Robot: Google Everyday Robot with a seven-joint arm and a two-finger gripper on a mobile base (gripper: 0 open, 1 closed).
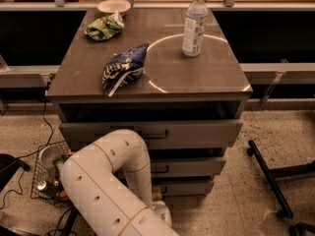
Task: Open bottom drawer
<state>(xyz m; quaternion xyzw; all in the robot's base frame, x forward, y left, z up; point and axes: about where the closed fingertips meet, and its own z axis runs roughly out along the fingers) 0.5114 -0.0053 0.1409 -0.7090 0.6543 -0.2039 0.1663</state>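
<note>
At 8 o'clock in your view, a wire basket [47, 178] holding cans sits on the speckled floor. Just right of it, the white arm [106, 181] rises from 6 o'clock, bends over and drops down in front of the cabinet [197, 80].

The gripper [160, 209] is low at the arm's end, near 6 o'clock, close in front of the left part of the bottom drawer [189, 187]. The arm hides most of it, so you cannot tell whether it is parted or closed.

The bottom drawer is the lowest of three grey fronts, just below centre. Its dark handle [163, 190] shows just right of the arm.

On the cabinet top, from 11 to 1 o'clock, are:
- a green bag [103, 27]
- a bowl [114, 6] behind it
- a blue bag [123, 69] nearer you
- an upright bottle [194, 23] inside a white circle [153, 85]

At 4 o'clock, a black chair base [273, 178] rests on the floor.
</note>
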